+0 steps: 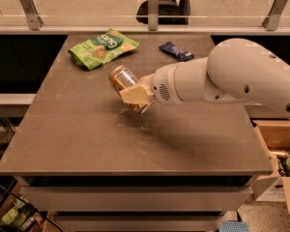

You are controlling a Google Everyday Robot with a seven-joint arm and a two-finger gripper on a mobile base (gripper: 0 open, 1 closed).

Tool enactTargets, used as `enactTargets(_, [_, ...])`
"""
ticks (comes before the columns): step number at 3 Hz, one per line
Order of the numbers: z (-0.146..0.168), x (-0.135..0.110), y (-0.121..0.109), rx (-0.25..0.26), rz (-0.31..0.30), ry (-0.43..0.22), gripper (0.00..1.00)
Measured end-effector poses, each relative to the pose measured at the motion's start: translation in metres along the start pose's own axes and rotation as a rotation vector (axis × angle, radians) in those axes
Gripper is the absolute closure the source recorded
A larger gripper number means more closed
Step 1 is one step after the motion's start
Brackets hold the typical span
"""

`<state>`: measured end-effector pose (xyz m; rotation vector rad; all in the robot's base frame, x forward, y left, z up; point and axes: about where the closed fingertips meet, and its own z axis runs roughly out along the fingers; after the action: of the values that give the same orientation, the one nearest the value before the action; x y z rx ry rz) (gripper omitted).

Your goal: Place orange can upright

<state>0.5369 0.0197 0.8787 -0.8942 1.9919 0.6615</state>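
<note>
The orange can is held tilted in my gripper, its silver top end pointing up and to the left, its lower end near the tabletop. The gripper's pale fingers are shut around the can's lower half. The white arm reaches in from the right over the middle of the dark table. The can's bottom end pokes out below the fingers.
A green snack bag lies at the table's back left. A dark blue wrapped bar lies at the back middle. A glass railing runs behind the table. Cardboard boxes stand at the right on the floor.
</note>
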Motion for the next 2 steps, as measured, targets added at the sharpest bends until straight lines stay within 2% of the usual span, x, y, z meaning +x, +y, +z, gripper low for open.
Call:
enactTargets(1, [0.0,0.0,0.0,0.0,0.0,0.0,1.0])
enactTargets(2, [0.002,-0.01,-0.002,-0.004,-0.017,-0.027,1.0])
